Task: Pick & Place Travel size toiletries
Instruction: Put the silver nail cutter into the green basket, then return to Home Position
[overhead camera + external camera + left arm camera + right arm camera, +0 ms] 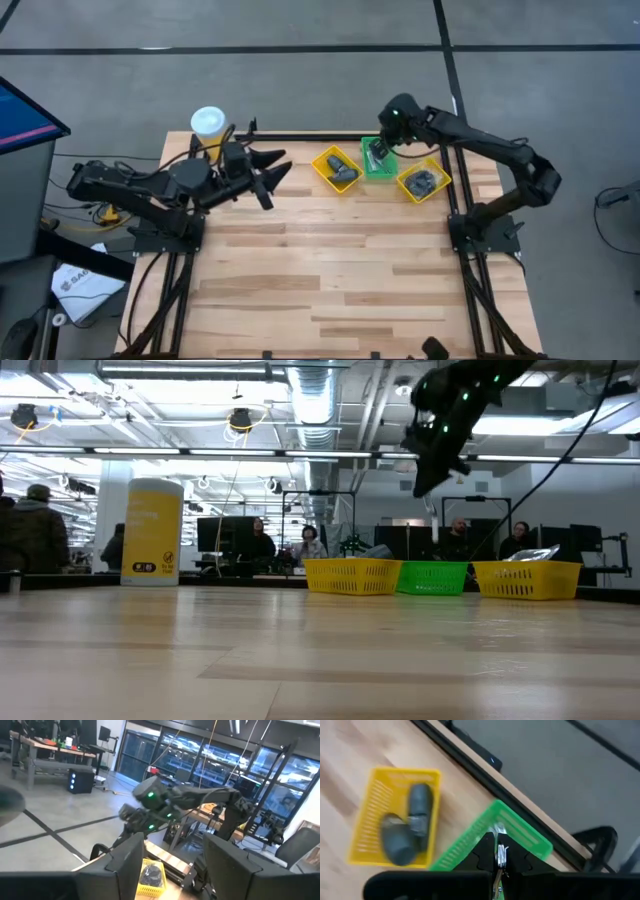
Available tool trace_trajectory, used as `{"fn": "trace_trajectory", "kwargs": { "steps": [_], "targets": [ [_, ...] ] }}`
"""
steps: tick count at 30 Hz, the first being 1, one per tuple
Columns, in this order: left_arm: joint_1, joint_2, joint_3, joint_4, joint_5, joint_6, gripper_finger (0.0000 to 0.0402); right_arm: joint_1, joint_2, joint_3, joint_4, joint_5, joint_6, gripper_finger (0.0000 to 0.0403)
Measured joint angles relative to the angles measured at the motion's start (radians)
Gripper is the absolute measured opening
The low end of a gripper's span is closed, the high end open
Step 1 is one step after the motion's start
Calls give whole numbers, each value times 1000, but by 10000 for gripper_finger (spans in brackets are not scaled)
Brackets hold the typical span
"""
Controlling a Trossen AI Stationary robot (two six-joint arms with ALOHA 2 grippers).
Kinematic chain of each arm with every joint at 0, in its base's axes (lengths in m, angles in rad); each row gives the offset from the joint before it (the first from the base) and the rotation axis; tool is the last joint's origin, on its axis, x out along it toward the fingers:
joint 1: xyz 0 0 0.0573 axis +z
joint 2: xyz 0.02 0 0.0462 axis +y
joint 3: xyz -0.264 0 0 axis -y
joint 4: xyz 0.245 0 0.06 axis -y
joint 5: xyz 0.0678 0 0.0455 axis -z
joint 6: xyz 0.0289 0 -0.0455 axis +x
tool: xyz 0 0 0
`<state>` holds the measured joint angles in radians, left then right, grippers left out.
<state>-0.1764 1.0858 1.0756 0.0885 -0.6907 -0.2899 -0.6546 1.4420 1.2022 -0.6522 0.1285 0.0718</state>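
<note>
My right gripper hangs above the green tray near the table's far edge and is shut on a shiny silver clipper-like tool. In the low view it is raised well above the tray. More silver metal glints inside the green tray. The yellow tray to its left holds dark grey oblong pieces. The yellow tray to its right holds a heap of grey items. My left gripper waits open above the table's left part. My right gripper pinches the silver tool between its two fingertips, coming from above and pointing down. The tool's upper end shows in the narrow gap between the fingers. The tool is lifted clear of the green tray; its lower part is hidden by the gripper body.
A yellow canister with a white lid stands at the far left corner, close behind my left arm. The three trays sit in a row along the far edge. Bare wood spreads over the middle and near part. People sit at desks beyond the table.
</note>
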Motion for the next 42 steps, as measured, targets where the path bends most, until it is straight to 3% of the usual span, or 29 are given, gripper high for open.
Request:
{"fn": "trace_trajectory", "kwargs": {
  "steps": [11, 24, 30, 33, 38, 42],
  "targets": [
    [-3, -6, 0, -2, 27, -5, 190, -56, 157, 0, 6, -57, -12, 4],
    [-3, -111, 0, -52, 42, -6, 190, -80, 181, 0, 0, -54, -23, 102],
    [-3, -176, 0, -196, 50, -55, 190, -95, 51, 0, 18, -61, -82, 185],
    [-3, -211, 0, -221, 132, -58, 190, -105, -52, 0, 52, -110, -81, 217],
    [-2, -282, -31, -228, 330, -51, 180, -112, -261, 0, 119, -288, -73, 225],
    [-2, -377, -109, -227, 368, -55, 163, -112, -436, 1, 198, -473, -64, 212]
  ]
}}
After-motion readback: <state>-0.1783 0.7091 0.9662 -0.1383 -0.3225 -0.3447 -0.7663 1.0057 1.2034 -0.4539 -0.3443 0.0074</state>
